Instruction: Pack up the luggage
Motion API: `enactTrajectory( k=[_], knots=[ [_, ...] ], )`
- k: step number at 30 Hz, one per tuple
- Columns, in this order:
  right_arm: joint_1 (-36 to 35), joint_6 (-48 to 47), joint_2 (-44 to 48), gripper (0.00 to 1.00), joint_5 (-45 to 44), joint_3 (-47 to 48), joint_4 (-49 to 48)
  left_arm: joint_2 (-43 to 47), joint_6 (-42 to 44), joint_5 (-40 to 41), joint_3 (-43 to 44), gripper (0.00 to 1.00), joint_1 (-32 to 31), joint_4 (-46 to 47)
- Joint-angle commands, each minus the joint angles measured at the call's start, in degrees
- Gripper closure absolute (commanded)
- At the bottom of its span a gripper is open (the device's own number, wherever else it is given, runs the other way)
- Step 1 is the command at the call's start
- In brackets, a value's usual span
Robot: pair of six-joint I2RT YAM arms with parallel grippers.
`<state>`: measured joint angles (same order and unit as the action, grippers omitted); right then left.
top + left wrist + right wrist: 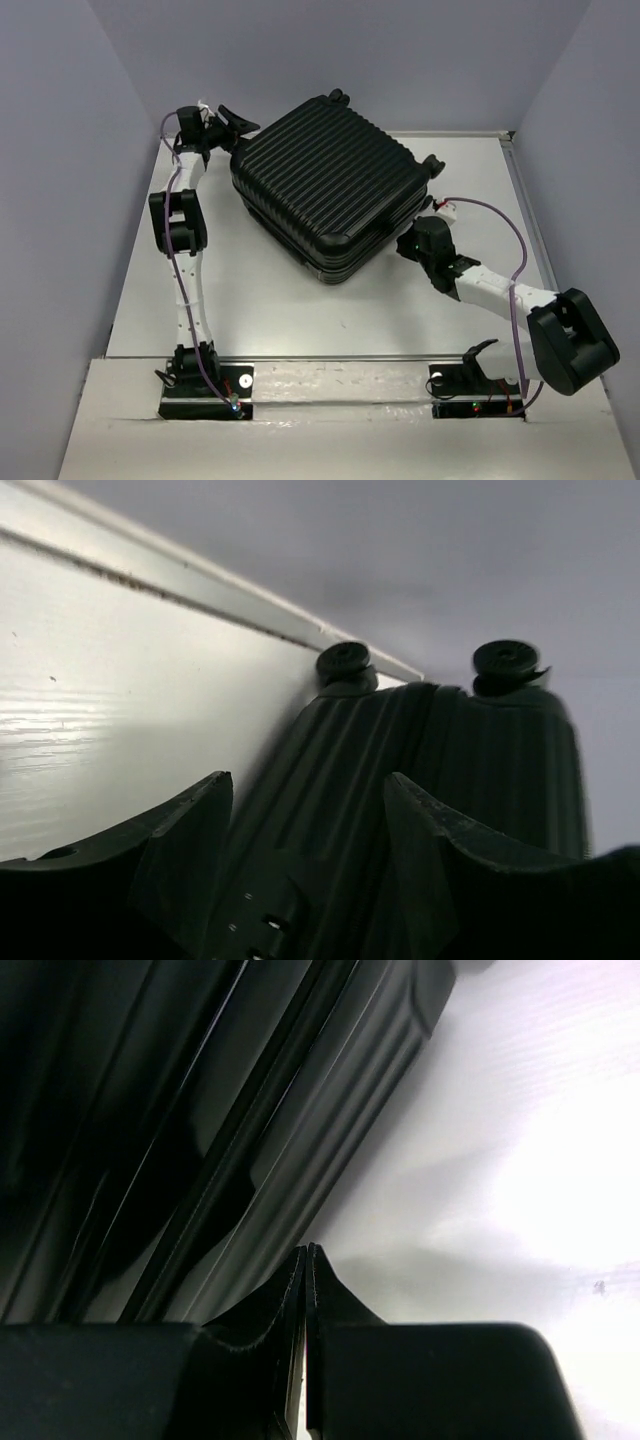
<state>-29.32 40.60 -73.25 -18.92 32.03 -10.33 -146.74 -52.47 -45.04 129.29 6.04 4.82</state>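
One closed luggage (325, 185), left tool (240, 122) spread, right tool (305, 1252) pinched together.

The luggage (330, 185) is a small black hard-shell case with ribbed ridges running across the whole shell and rounded corners. It looks shut, both halves together, and it's lying flat on one broad side. It sits a bit past the middle of the surface (250, 300), turned at an angle so one corner points at the surface's near edge. Its little black caster wheels (432, 160) stick out along the end facing the surface's far right corner.
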Motion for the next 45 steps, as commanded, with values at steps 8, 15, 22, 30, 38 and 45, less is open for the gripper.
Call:
enactTrajectory(
  k=[8,15,22,30,38,45],
  knots=[
    [7.5,-12.5,-6.7,0.93,18.1,12.1,-6.8,8.3,-4.7,-12.6,-21.8,0.28,-7.5,24.9],
    [7.5,-14.5,-18.2,0.93,34.0,25.4,-5.8,28.1,-14.9,-5.3,-63.4,0.29,-7.4,52.3],
    [7.5,-9.8,-27.4,0.73,45.4,40.4,-1.6,45.2,-15.7,2.2,-90.6,0.30,-7.5,61.2],
    [7.5,-5.9,-31.8,0.34,49.7,52.1,5.0,67.3,-15.6,3.6,-109.3,0.30,-7.5,60.6],
    [14.4,-6.0,-30.2,0.17,53.9,59.5,15.0,91.3,-1.0,5.5,-99.6,0.22,-0.8,25.2],
    [20.2,-10.9,-26.6,0.06,53.5,64.6,25.5,97.6,7.2,10.0,-91.6,0.13,2.1,6.5]
  ],
)
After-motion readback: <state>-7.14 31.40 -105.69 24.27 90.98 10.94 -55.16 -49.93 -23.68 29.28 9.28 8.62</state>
